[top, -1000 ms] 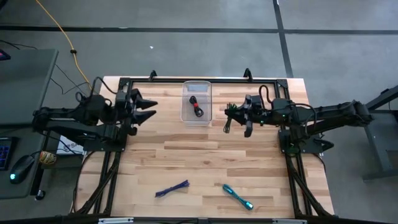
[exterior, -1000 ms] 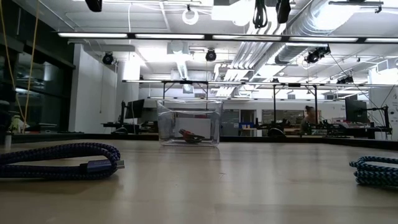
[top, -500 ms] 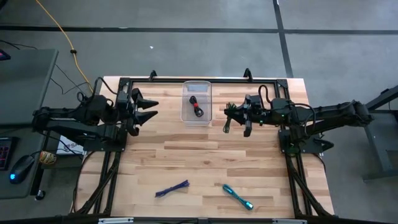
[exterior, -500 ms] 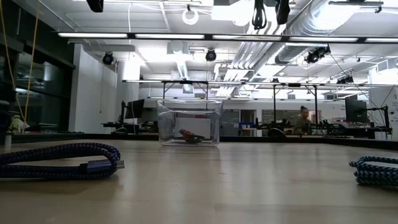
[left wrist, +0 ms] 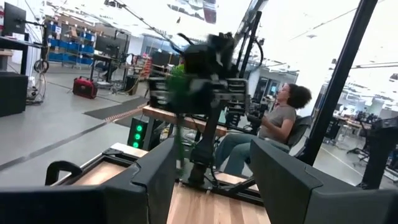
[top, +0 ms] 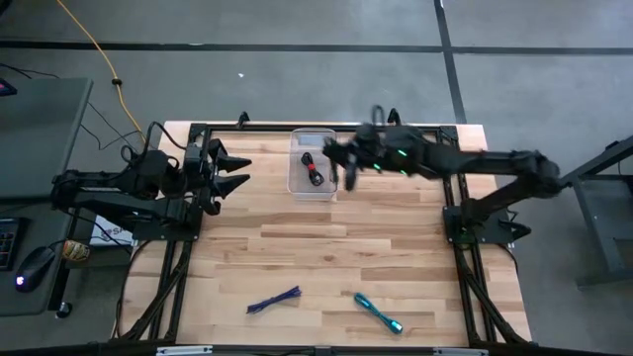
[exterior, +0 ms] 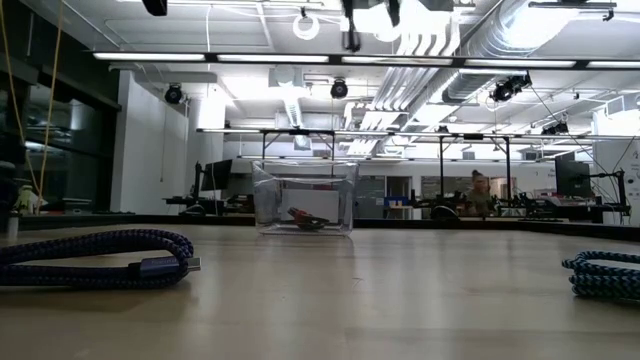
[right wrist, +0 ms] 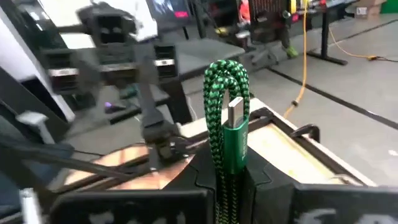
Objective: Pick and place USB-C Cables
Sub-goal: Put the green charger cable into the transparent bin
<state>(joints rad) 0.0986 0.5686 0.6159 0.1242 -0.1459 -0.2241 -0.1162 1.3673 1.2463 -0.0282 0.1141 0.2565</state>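
My right gripper [top: 338,162] hovers at the right wall of the clear box [top: 313,184], high above the table, shut on the green USB-C cable [right wrist: 225,118]. A red-and-black cable [top: 314,170] lies on the box's floor. Near the table's front edge, a purple cable [top: 274,300] and a teal cable [top: 379,312] lie flat on the wood. At the far left my left gripper [top: 242,171] waits, open, with nothing between its fingers. My right gripper pinches the green cable bundle [right wrist: 227,167] between its two fingers, which come in about level from the table's right. The looped end [right wrist: 224,71] and a silver plug [right wrist: 235,111] stick out past the fingertips. The bundle is lifted clear of the table and the box.
A black frame rail [top: 297,127] runs along the table's far edge behind the box. A long yellow cord [top: 94,49] lies on the floor beyond the table. In the left wrist view a person [left wrist: 277,124] sits behind the right arm.
My right gripper has swung toward the table's left and risen, carrying the green cable from right of the box up to the box's right wall. Most of that move came in the last half second. The cable stays clear of the table.
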